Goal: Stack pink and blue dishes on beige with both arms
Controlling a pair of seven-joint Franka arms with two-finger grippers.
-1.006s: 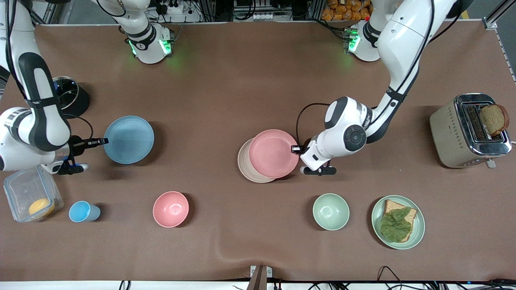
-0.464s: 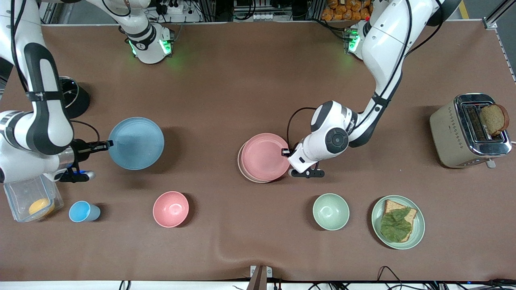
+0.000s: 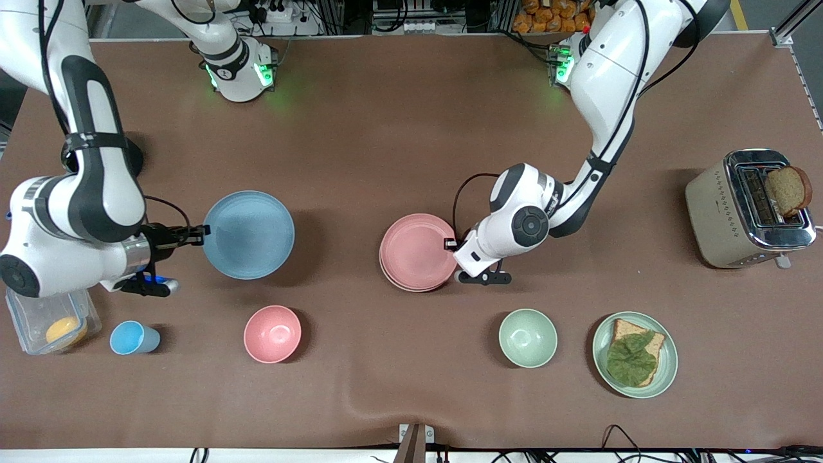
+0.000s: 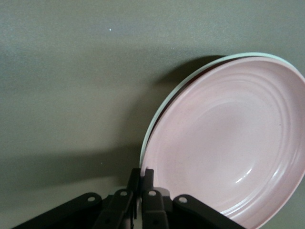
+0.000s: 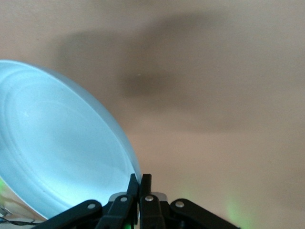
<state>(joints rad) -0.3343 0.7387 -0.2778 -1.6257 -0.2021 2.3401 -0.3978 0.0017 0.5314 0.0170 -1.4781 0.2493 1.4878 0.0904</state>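
Note:
The pale pink plate [image 3: 416,252] lies almost squarely on the beige plate at the table's middle. In the left wrist view only a thin pale rim of the beige plate [image 4: 248,54] shows round the pink plate [image 4: 233,152]. My left gripper [image 3: 450,244] [image 4: 141,174] is shut on the pink plate's rim, on the side toward the left arm's end. My right gripper [image 3: 200,233] [image 5: 138,180] is shut on the rim of the light blue plate [image 3: 249,235] [image 5: 57,152]. That plate hangs above the table, toward the right arm's end.
Nearer the front camera stand a blue cup [image 3: 132,338], a pink bowl [image 3: 272,334], a green bowl [image 3: 528,337] and a green plate [image 3: 669,350] with a sandwich. A clear container [image 3: 48,315] sits under the right arm. A toaster [image 3: 749,209] stands at the left arm's end.
My right gripper carried the blue plate toward the table's middle. My left gripper slid the pink plate farther over the beige plate until it covers it almost fully.

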